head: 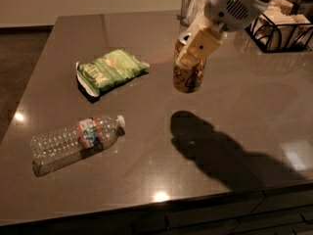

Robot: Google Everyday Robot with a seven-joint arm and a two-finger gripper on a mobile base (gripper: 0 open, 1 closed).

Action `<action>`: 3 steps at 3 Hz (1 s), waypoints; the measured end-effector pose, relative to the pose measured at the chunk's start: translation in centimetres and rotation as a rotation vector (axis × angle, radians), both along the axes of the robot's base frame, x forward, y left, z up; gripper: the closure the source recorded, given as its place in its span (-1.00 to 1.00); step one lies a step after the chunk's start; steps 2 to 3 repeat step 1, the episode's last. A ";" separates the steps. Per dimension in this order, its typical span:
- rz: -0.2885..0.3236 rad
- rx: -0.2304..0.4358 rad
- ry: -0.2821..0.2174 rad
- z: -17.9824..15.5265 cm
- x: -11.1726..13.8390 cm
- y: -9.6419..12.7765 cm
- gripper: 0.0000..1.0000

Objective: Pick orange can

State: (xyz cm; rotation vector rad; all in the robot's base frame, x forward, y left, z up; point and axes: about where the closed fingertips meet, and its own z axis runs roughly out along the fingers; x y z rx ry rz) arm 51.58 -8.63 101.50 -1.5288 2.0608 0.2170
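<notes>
The orange can point(188, 77) is orange-gold with black scribbled lettering and a silver top. It hangs upright in the air above the dark table point(146, 170), with its shadow on the tabletop below and to the right. My gripper point(193, 50) is shut on the can's upper part, with one cream-coloured finger point(200, 47) across its front. The white arm reaches in from the upper right.
A green snack bag point(110, 72) lies left of the can. A clear plastic water bottle point(76, 138) lies on its side at the front left. A glass cup point(190, 4) stands at the back. A black wire basket point(281, 28) sits at the back right.
</notes>
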 end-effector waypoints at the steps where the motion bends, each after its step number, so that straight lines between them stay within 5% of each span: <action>1: 0.003 0.000 -0.003 0.3 -0.1 0.1 1.00; 3: 0.003 0.000 -0.003 0.3 -0.1 0.1 1.00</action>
